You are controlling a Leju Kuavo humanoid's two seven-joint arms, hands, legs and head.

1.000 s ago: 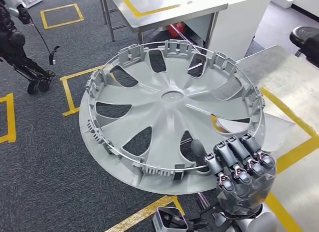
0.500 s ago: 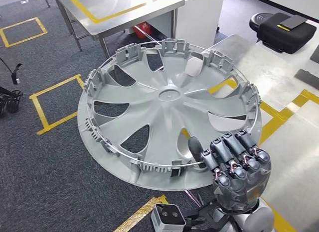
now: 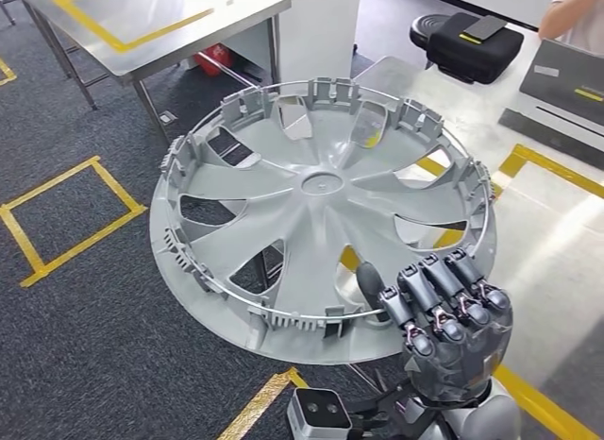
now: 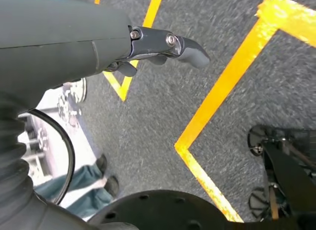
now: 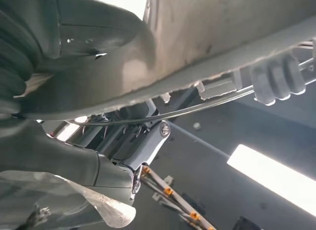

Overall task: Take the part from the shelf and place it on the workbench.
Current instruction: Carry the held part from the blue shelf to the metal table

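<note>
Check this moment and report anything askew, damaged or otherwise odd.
Nothing looks damaged. The large grey plastic wheel cover is carried inner side up, tilted, gripped at just one rim point by the right hand, most of it overhanging unsupported. The left hand hangs over the carpet holding nothing.

**Room and Floor Layout**

The floor [image 3: 85,346] is dark grey carpet marked with yellow tape lines [image 3: 68,218] forming rectangular outlines. A metal-legged table [image 3: 142,29] with a pale top and yellow tape stands at upper left, a red object [image 3: 213,59] beneath it. At right lies a light grey surface [image 3: 562,242] edged with yellow tape, carrying a black case [image 3: 474,43]. A person's arm [image 3: 573,15] shows at the upper right corner.
</note>
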